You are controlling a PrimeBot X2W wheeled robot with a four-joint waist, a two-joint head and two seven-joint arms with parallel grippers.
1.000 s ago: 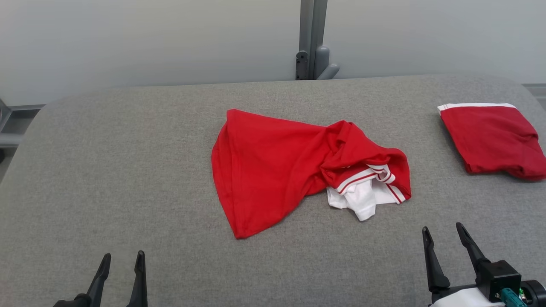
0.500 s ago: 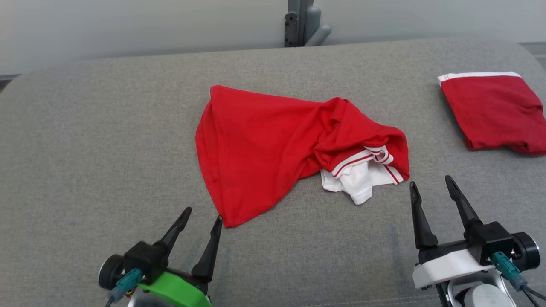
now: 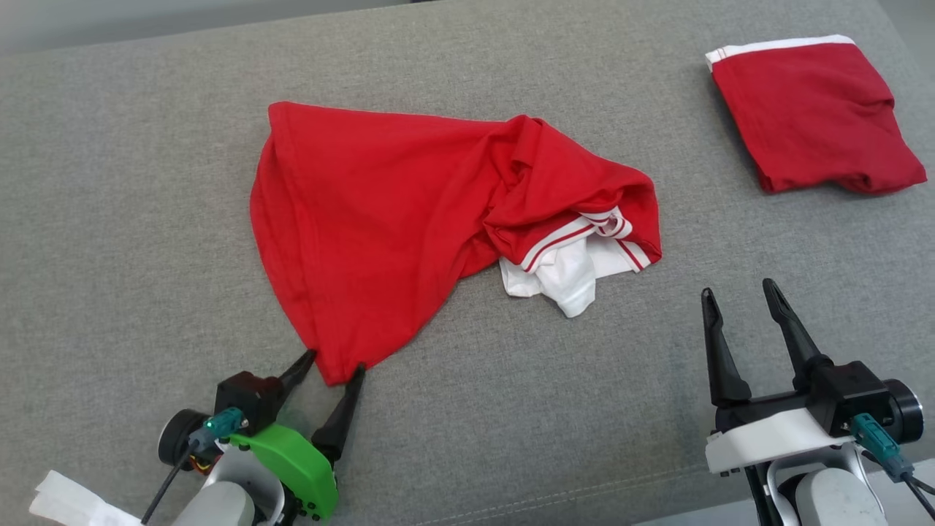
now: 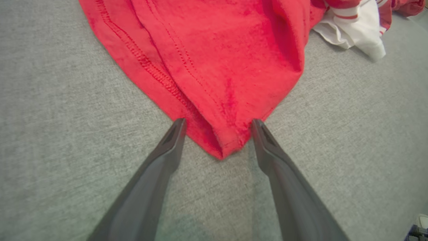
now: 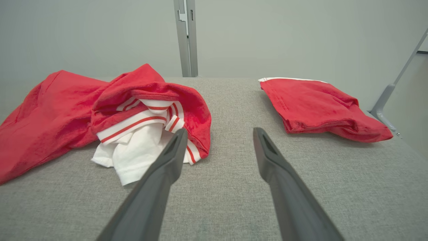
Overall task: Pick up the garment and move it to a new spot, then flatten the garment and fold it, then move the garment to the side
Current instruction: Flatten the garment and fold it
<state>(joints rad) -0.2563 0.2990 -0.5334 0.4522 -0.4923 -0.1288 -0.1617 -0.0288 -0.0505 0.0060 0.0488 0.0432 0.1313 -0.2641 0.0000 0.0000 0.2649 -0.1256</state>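
Your left hand [image 3: 336, 361] has come fwd from the bottom edge of the head view over the last sec. It now sits w/ both dark fingers [image 4: 160, 160] spread wide, one each side of the near pointed corner [image 4: 220, 147] of the crumpled red cotton shirt with white striped trim [image 3: 380, 212]. The tips are right at the cloth's edges, nothing pinched yet. Your right hand [image 3: 738, 288] has crept up too. It's also wide and empty, near the bunched white collar end [image 5: 133, 157] but apart from it, over bare grey fabric-covered surface [image 3: 131, 219]. The head cam has tipped down as well, so the shirt's shift in that view is the camera, not the cloth; its heap looks unchanged. The shirt lies mid-surface, not lifted, not flattened. The folded red garment [image 3: 811, 117] sits well apart at the far right. So the left approach looks done, and prob. the next move is to close on that corner. The right side still needs to reach its end. Watch for the thin corner slipping out as you close.
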